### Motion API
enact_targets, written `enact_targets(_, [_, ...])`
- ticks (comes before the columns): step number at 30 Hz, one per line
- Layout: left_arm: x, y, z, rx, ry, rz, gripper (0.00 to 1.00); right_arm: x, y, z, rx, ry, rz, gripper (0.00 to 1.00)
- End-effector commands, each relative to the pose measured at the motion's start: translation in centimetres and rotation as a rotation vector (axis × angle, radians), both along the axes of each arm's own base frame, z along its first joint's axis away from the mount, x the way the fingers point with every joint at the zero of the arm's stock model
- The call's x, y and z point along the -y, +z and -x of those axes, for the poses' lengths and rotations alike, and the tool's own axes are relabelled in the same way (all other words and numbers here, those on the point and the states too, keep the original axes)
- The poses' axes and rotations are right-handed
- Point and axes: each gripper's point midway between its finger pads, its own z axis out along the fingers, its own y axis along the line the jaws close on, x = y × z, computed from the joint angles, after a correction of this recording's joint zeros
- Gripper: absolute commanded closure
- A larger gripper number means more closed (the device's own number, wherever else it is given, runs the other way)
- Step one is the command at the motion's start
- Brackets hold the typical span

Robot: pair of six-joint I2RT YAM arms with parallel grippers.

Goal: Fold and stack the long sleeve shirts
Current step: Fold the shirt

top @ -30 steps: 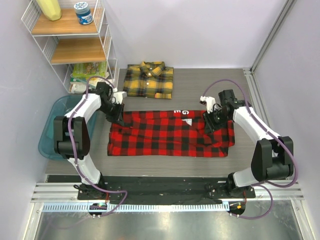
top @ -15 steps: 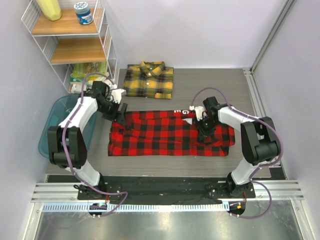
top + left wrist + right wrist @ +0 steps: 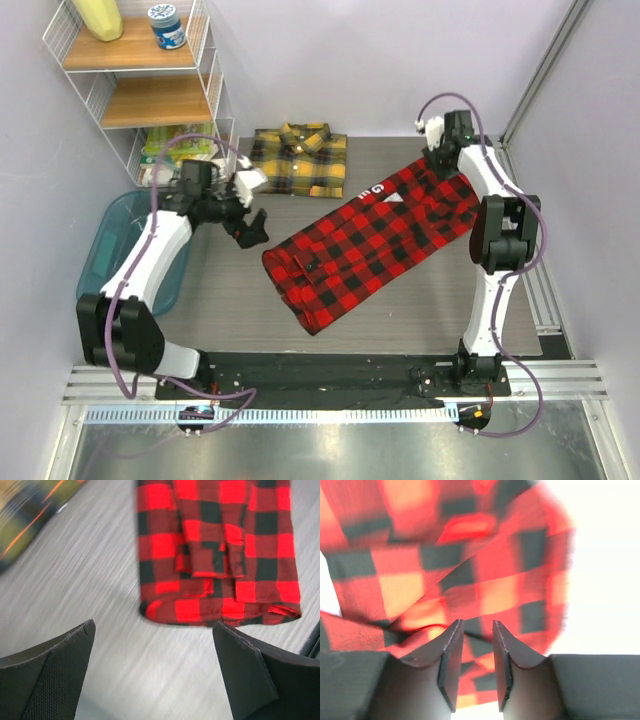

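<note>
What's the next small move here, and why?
Probably the right gripper takes hold of the red shirt again to go on turning it; the left gripper is open and empty, and the yellow shirt already lies folded.

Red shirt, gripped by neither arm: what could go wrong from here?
The right gripper pinches just a small bunch of the red shirt, so the cloth may slip out. The left gripper is open and off the cloth, so the free end could unfold or bunch.
</note>
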Motion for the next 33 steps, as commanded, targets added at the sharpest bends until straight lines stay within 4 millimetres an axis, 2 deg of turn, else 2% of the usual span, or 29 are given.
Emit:
enact_targets(1, [5.9,-2.5,-0.2,0.092,-0.307,-0.15,0.0,-1.1,12.5,-1.6,0.239,0.016,-0.055,0.62])
enact_targets(2, [7.0,-3.7,-0.8,0.077,-0.338,-0.176,0.0,-1.4,12.1,-0.8,0.221,0.018,-0.073,0.61])
enact_targets(3, [8.0,-4.6,-1.0,0.066,-0.355,-0.19,0.0,-1.7,12.6,0.2,0.209,0.019,-0.093,0.61])
enact_targets(4, [9.5,-5.2,-1.1,0.072,-0.378,-0.214,0.09,-2.4,12.5,0.9,0.191,0.034,-0.134,0.61])
enact_targets(5, [10.7,-6.4,-2.1,0.059,-0.394,-0.224,0.12,-3.0,11.3,2.1,0.148,0.014,-0.17,0.61])
enact_targets(6, [12.4,-6.7,-2.0,0.063,-0.427,-0.235,0.16,-3.3,11.4,3.1,0.131,0.008,-0.198,0.6])
enact_targets(7, [13.2,-7.2,-2.2,0.06,-0.437,-0.251,0.24,-3.9,11.0,4.0,0.105,0.004,-0.227,0.61])
enact_targets(8, [13.4,-9.5,-2.4,0.012,-0.445,-0.301,0.27,-4.7,9.3,5.4,0.045,-0.011,-0.284,0.61])
enact_targets(9, [14.6,-9.5,-2.7,0.039,-0.475,-0.328,0.29,-5.1,8.9,6.3,0.021,-0.02,-0.31,0.61])
enact_targets(10, [14.6,-10.8,-2.8,0.025,-0.482,-0.374,0.38,-5.4,8.9,7.2,0.006,-0.023,-0.329,0.61])
enact_targets(11, [14.1,-11.7,-3.1,0.019,-0.476,-0.431,0.41,-6.0,7.6,8.7,-0.045,-0.023,-0.359,0.61])
enact_targets(12, [13.9,-13.7,-2.7,-0.024,-0.497,-0.476,0.43,-6.1,7.2,9.6,-0.07,-0.042,-0.374,0.61])
enact_targets(13, [13.5,-14.5,-2.6,-0.04,-0.504,-0.506,0.45,-6.1,7.4,10.2,-0.072,-0.049,-0.381,0.62])
enact_targets(14, [13.3,-15.3,-2.3,-0.065,-0.509,-0.526,0.46,-6.2,6.2,11.4,-0.111,-0.061,-0.386,0.63])
enact_targets(15, [12.6,-16.7,-1.2,-0.127,-0.528,-0.571,0.46,-6.1,5.8,12.0,-0.122,-0.071,-0.385,0.63])
enact_targets(19, [12.5,-19.2,2.6,-0.227,-0.563,-0.635,0.48,-5.0,4.2,13.9,-0.166,-0.112,-0.346,0.65])
enact_targets(20, [12.8,-19.5,3.8,-0.274,-0.539,-0.623,0.48,-4.8,3.5,14.2,-0.181,-0.12,-0.336,0.65])
enact_targets(21, [14.2,-19.8,5.8,-0.316,-0.551,-0.592,0.49,-3.5,3.3,14.3,-0.181,-0.152,-0.326,0.66])
enact_targets(22, [14.8,-20.2,7.4,-0.362,-0.551,-0.584,0.51,-3.2,3.2,14.3,-0.185,-0.156,-0.321,0.66])
enact_targets(24, [17.1,-20.5,11.0,-0.429,-0.546,-0.559,0.51,-2.5,3.1,14.2,-0.196,-0.168,-0.299,0.67])
enact_targets(27, [20.4,-20.0,14.5,-0.479,-0.54,-0.524,0.52,-1.9,3.1,13.7,-0.193,-0.166,-0.273,0.67])
enact_targets(28, [21.4,-19.6,15.2,-0.506,-0.524,-0.495,0.52,-1.8,3.0,13.5,-0.193,-0.164,-0.27,0.67])
enact_targets(29, [23.1,-18.7,14.8,-0.519,-0.461,-0.438,0.52,-1.9,3.1,13.2,-0.189,-0.162,-0.275,0.68])
enact_targets(30, [23.8,-18.0,14.4,-0.521,-0.427,-0.403,0.49,-2.1,2.6,13.1,-0.207,-0.157,-0.285,0.68])
enact_targets(31, [24.5,-17.0,13.7,-0.506,-0.398,-0.359,0.41,-2.3,2.3,13.1,-0.215,-0.156,-0.295,0.69])
enact_targets(32, [25.8,-14.4,12.4,-0.439,-0.374,-0.261,0.36,-2.8,2.0,13.0,-0.225,-0.145,-0.319,0.69])
enact_targets(33, [25.4,-13.1,11.2,-0.435,-0.308,-0.201,0.31,-3.1,1.4,13.0,-0.235,-0.142,-0.326,0.7])
